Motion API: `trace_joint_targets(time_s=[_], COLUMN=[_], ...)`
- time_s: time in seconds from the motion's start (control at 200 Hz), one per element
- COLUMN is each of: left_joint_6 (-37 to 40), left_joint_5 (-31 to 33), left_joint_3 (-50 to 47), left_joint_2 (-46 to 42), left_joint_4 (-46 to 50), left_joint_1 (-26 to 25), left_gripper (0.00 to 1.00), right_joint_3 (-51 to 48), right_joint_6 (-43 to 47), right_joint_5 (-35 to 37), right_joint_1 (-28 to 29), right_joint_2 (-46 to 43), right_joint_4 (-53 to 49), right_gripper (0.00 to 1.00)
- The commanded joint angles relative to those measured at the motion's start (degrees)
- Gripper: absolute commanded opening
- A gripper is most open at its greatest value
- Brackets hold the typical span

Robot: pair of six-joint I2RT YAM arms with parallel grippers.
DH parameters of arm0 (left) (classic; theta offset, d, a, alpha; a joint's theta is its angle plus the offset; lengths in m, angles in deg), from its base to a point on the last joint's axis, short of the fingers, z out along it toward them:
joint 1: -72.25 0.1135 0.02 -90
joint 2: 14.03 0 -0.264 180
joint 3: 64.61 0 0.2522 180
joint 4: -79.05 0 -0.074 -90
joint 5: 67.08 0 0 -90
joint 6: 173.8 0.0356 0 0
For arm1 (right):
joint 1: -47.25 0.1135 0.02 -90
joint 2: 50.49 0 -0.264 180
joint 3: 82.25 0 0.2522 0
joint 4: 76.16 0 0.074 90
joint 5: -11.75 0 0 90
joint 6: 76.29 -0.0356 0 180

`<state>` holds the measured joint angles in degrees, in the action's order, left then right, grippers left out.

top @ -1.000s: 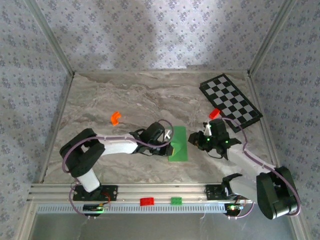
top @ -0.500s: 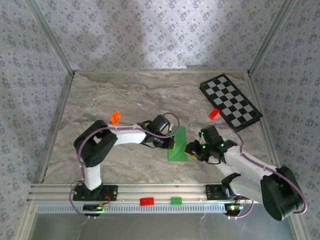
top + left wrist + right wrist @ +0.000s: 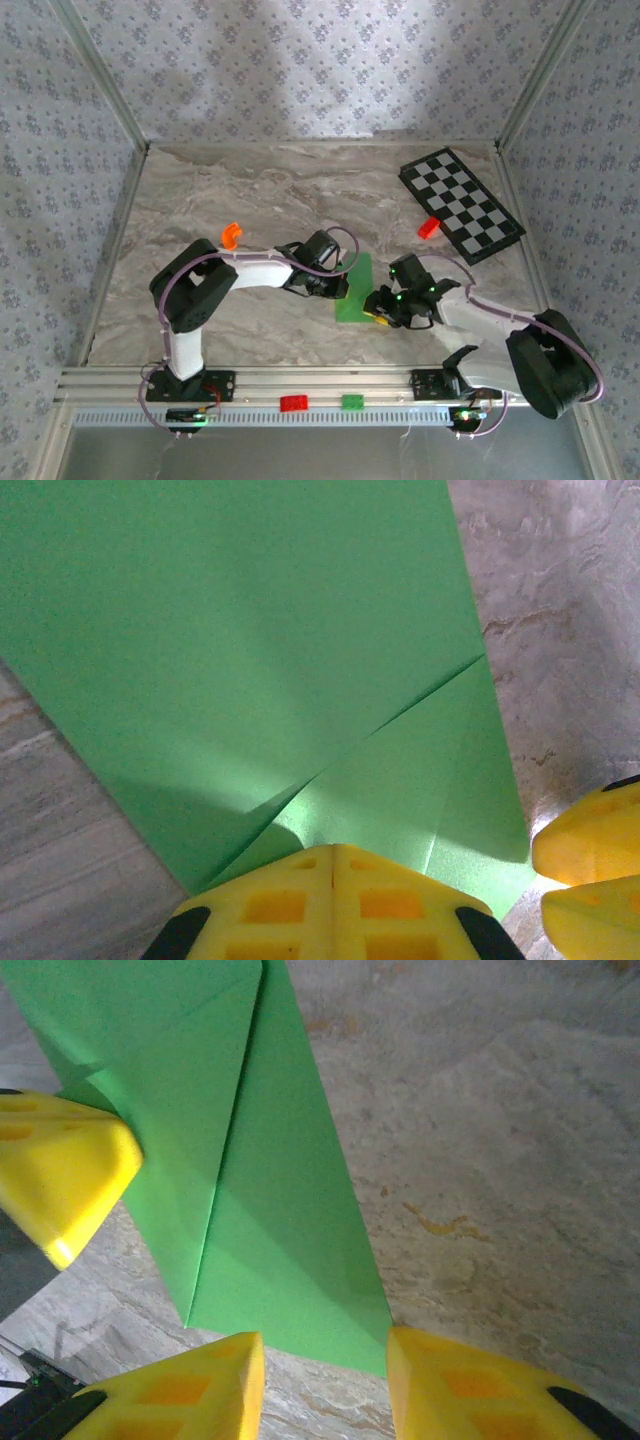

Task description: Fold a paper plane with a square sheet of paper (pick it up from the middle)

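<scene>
Robot lab enclosure: aluminium rail, patterned walls, marble-look tabletop

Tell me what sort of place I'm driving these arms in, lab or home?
Most likely a lab robot cell, not a home: a marble-patterned table boxed in by patterned wall panels, an aluminium rail at the near edge, and test props like the checkered board.

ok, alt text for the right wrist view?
Partly folded green paper, one triangular flap creased over, lies flat on the marbled table. The right gripper is open, its yellow fingers flanking the paper's near edge; the left gripper sits at its left edge.
</scene>
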<state>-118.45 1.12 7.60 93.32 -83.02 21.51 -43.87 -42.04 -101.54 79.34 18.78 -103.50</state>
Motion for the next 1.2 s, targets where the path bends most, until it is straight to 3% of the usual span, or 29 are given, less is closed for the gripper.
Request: trace_joint_targets(time_s=[0.0,0.28,0.565,0.8,0.984,1.194], left_joint_6=[-0.9,-3.5,-7.4,-9.4,-10.0,-10.1], left_joint_5=[0.5,-2.4,-7.6,-7.6,-7.4,-7.4], left_joint_3=[-1.5,-3.1,-5.5,-7.7,-7.9,-7.9], left_joint_2=[0.3,0.1,-1.8,-2.4,-2.8,-2.7], left_joint_4=[1.1,-2.2,-6.9,-10.0,-10.8,-10.8], left_joint_1=[-0.5,-1.4,-2.8,-2.8,-2.8,-2.7], left_gripper=[0.04,0.04,0.04,0.04,0.04,0.04], right_joint_3=[0.8,0.9,0.0,-1.9,-3.2,-4.0], right_joint_6=[-1.0,-2.9,-2.4,-0.6,0.7,2.5], right_joint_5=[-0.2,1.1,-2.9,-5.1,-6.9,-8.3], right_joint_1=[0.7,0.8,-3.8,-7.0,-8.3,-9.6], right_joint_2=[1.9,1.0,1.7,2.2,3.4,4.0], right_joint_4=[1.7,7.8,11.0,12.1,15.3,17.9], right_gripper=[0.39,0.38,0.43,0.45,0.41,0.30])
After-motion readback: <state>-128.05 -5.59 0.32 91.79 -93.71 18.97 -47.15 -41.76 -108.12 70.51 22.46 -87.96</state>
